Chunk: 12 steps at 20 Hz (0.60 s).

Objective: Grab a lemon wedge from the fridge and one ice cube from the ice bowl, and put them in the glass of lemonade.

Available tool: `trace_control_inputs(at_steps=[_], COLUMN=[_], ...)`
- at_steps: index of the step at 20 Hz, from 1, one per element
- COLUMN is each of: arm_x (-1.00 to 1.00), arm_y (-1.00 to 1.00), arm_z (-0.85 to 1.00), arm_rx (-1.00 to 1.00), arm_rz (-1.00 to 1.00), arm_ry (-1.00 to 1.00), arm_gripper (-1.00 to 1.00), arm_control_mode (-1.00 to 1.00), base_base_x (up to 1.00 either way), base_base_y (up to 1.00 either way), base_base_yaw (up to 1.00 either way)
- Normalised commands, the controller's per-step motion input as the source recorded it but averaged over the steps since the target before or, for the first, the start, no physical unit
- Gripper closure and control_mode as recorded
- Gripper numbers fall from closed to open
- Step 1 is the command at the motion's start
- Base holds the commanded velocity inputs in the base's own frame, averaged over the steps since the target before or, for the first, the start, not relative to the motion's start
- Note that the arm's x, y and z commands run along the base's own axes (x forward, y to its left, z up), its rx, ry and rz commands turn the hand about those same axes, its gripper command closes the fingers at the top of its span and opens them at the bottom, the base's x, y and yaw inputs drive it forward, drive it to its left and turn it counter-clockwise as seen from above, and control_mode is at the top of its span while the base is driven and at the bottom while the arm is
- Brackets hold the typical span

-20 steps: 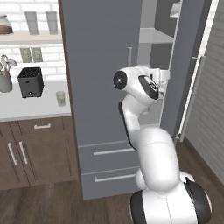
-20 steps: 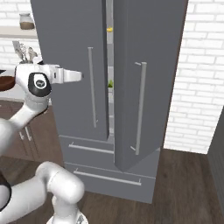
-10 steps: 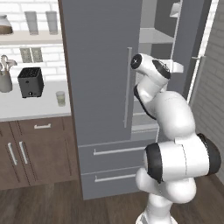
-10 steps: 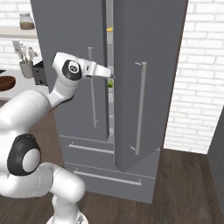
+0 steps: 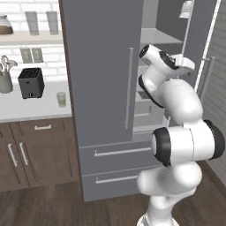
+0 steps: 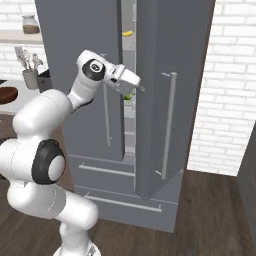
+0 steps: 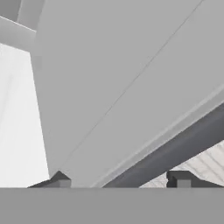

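The grey fridge (image 5: 101,66) stands with its right door (image 6: 170,75) swung partly open, leaving a narrow gap. A small bright green item lies on a shelf inside that gap. My gripper (image 6: 138,86) is at the gap's mouth, just above and in front of the green item, and also shows as the gripper (image 5: 189,64) in the left base view. Its fingertips (image 7: 61,180) stand wide apart, open and empty, facing a grey door panel. The glass of lemonade (image 5: 61,99) sits on the left counter. The ice bowl (image 6: 7,95) is at the far left; the ice cube is hidden.
A black toaster (image 5: 31,82) and a white utensil crock (image 5: 5,79) share the counter. Two taller glasses (image 5: 32,22) stand on the upper shelf. A yellow item (image 6: 128,34) lies on a high fridge shelf. White brick wall (image 6: 225,100) lies right of the fridge.
The arm has swung right from in front of the left door to the gap between the doors. The gripper now points into the opening. The base has not moved.
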Motion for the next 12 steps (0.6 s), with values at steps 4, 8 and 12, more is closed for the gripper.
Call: trace_control_inputs(at_steps=[4, 8, 12], arm_x=[-0.15, -0.55, -0.64], arm_y=[-1.00, -1.00, -1.00], arm_z=[-0.28, -0.27, -0.22], arm_rx=[0.00, 0.00, 0.00], arm_rz=[-0.24, -0.22, -0.17], arm_ry=[0.14, 0.01, -0.04], arm_gripper=[-1.00, -1.00, -1.00], arm_control_mode=[-1.00, -1.00, -1.00], base_base_x=[0.00, 0.00, 0.00], base_base_y=[0.00, 0.00, 0.00], base_base_yaw=[0.00, 0.00, 0.00])
